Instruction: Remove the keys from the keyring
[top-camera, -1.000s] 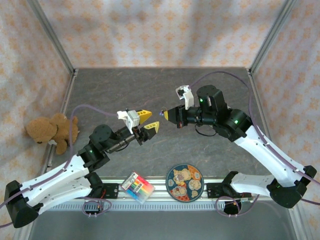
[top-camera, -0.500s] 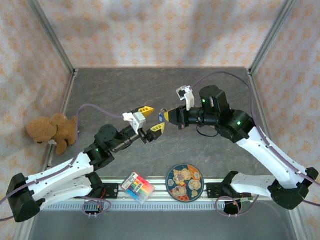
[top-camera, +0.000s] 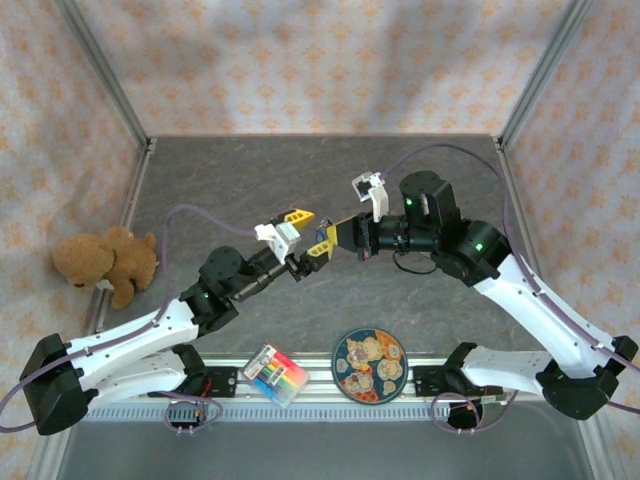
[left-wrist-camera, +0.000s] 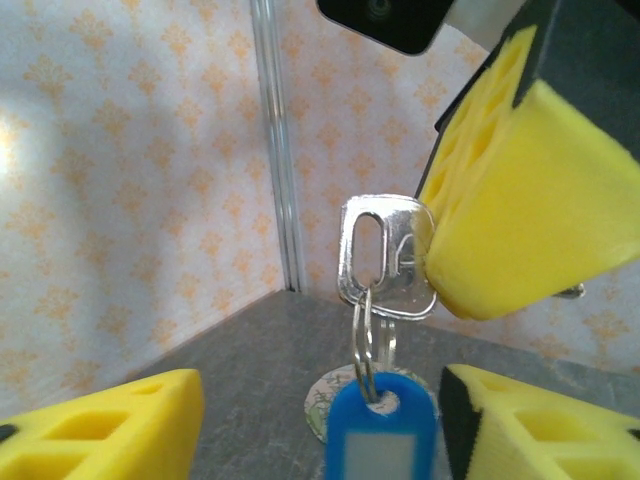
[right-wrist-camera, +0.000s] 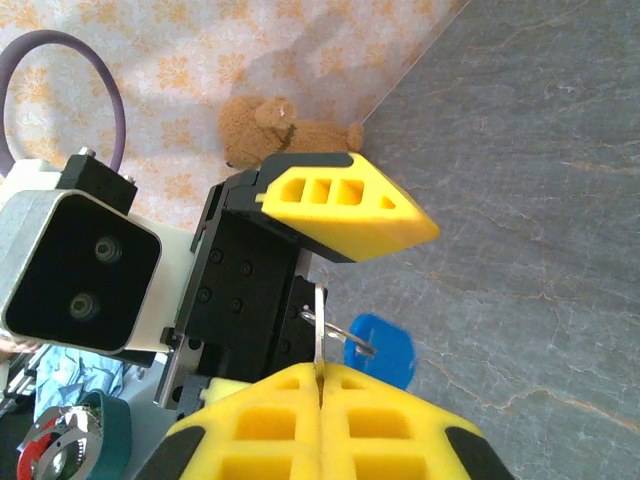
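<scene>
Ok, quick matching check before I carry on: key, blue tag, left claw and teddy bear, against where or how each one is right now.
1. key
2. blue tag
3. left claw
4. teddy bear

A. open, one finger on each side of the tag
B. beside the left edge of the table
C. pinched in the shut right claw
D. hanging below the key

Pairs: 1-C, 2-D, 3-A, 4-B
</scene>
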